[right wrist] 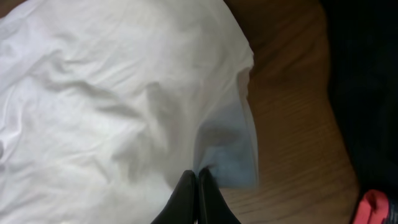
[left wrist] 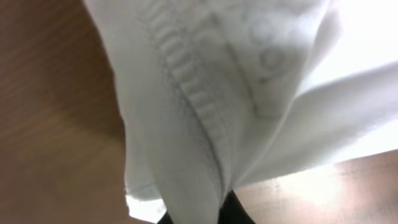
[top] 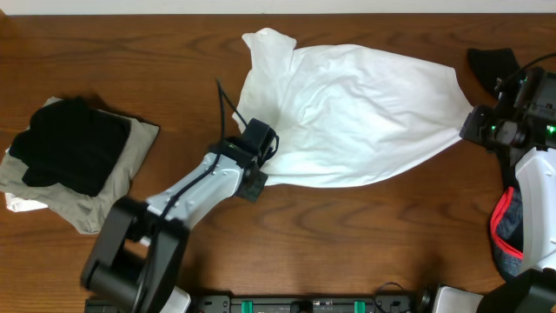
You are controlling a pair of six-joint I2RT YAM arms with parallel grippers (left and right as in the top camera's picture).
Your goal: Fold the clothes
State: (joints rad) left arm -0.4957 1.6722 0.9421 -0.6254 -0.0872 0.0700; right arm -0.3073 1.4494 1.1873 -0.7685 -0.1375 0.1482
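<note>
A large white T-shirt (top: 356,113) lies stretched across the wooden table between my two grippers. My left gripper (top: 265,149) is shut on its bunched left edge. In the left wrist view the ribbed white cloth (left wrist: 186,93) runs down between the dark fingertips (left wrist: 239,214). My right gripper (top: 469,129) is shut on the shirt's right corner. The right wrist view shows its black fingers (right wrist: 186,196) pressed together on the thin cloth edge (right wrist: 227,155). A black, red-trimmed garment (top: 506,230) lies under the right arm.
A stack of folded clothes sits at the left, a black piece (top: 74,143) on top of a beige one (top: 130,169). Another black cloth (top: 491,61) lies at the far right back. A black cable (top: 224,100) rises from the left arm.
</note>
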